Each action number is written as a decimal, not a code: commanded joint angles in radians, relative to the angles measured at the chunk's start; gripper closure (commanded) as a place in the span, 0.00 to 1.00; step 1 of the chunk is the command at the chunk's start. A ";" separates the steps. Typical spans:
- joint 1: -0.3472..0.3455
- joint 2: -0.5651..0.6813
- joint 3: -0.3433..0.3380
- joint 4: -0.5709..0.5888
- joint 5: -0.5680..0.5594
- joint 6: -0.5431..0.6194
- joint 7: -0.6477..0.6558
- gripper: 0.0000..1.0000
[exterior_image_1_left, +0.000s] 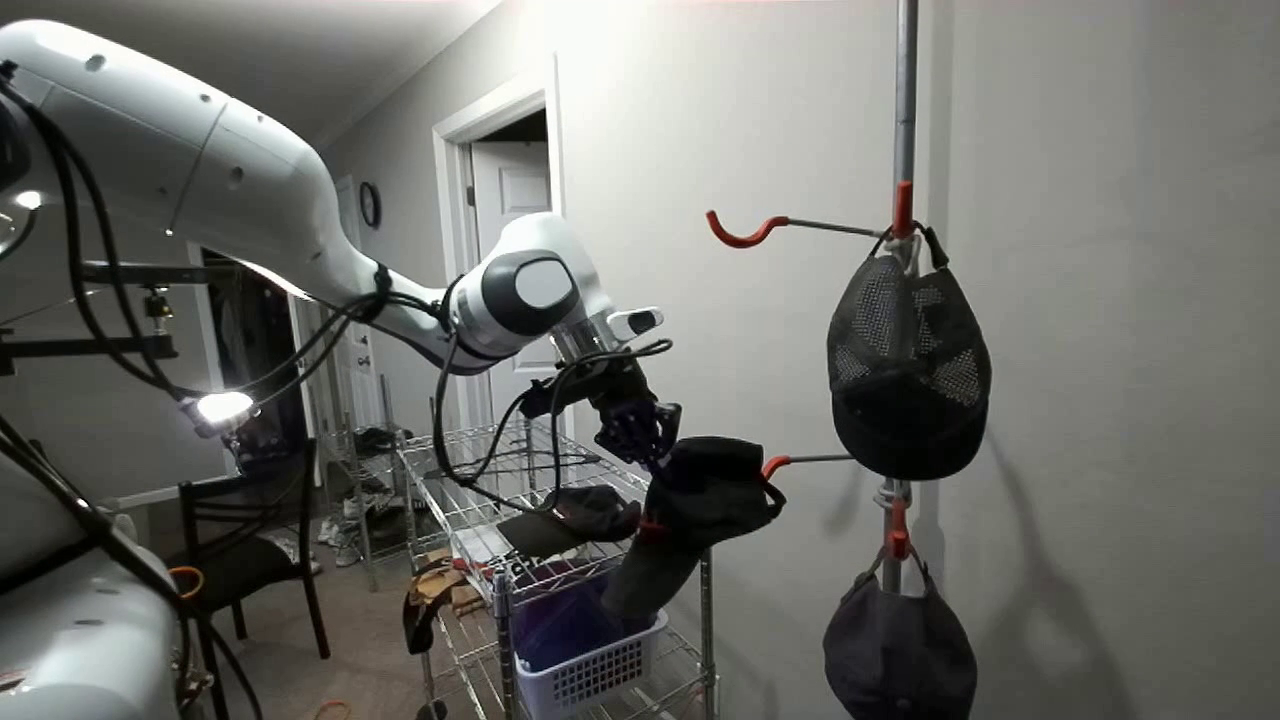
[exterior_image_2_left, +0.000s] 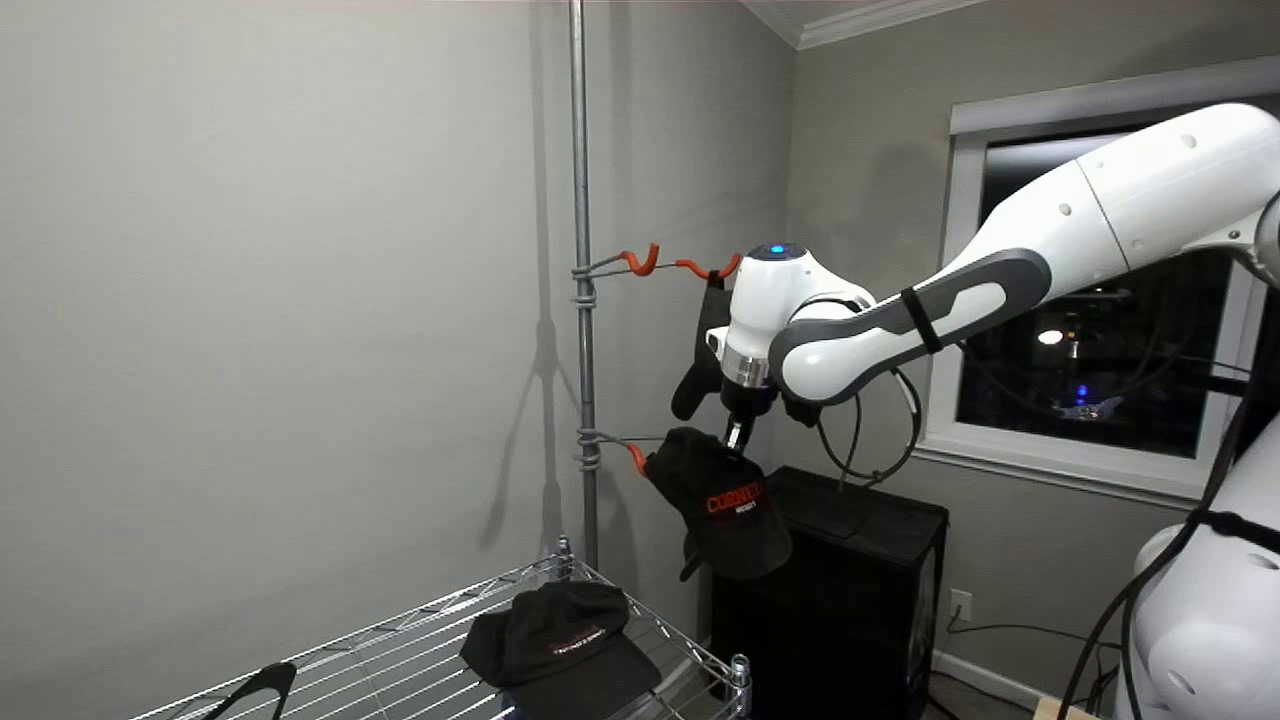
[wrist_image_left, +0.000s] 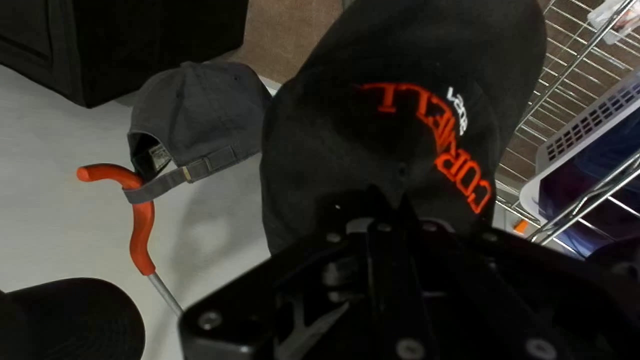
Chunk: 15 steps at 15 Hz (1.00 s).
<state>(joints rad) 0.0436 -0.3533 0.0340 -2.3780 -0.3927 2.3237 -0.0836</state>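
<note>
Two views set back, one close

An exterior view faces a wall (exterior_image_1_left: 680, 250), the arm (exterior_image_1_left: 250, 170) entering from the left of the frame. An exterior view faces a corner (exterior_image_2_left: 792, 130) and window (exterior_image_2_left: 1130, 350), the arm entering from the right. Both share the pole (exterior_image_2_left: 580, 150), shelf (exterior_image_2_left: 400, 660) and Cornell cap (exterior_image_2_left: 720, 500). The wrist view looks down, close, over the tool (wrist_image_left: 398, 220) onto that cap.

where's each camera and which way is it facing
An exterior view: outside the jointed white robot arm (at picture left), facing a pale grey wall and white door.
An exterior view: outside the arm (at picture right), facing a grey wall corner and dark white-framed window.
Wrist view: mounted on the arm, looking along a black two-finger gripper at the bottom, toward a black fabric cap with orange lettering.
Both exterior views share the cap and a silver wire shelf.
</note>
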 joint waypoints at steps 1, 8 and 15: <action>0.011 -0.003 -0.023 -0.030 0.050 0.120 -0.083 0.97; 0.058 0.018 -0.047 -0.031 0.184 0.214 -0.220 0.97; 0.077 0.010 -0.054 -0.040 0.241 0.166 -0.311 0.60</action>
<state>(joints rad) 0.1123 -0.3227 -0.0057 -2.4029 -0.1859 2.5080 -0.3297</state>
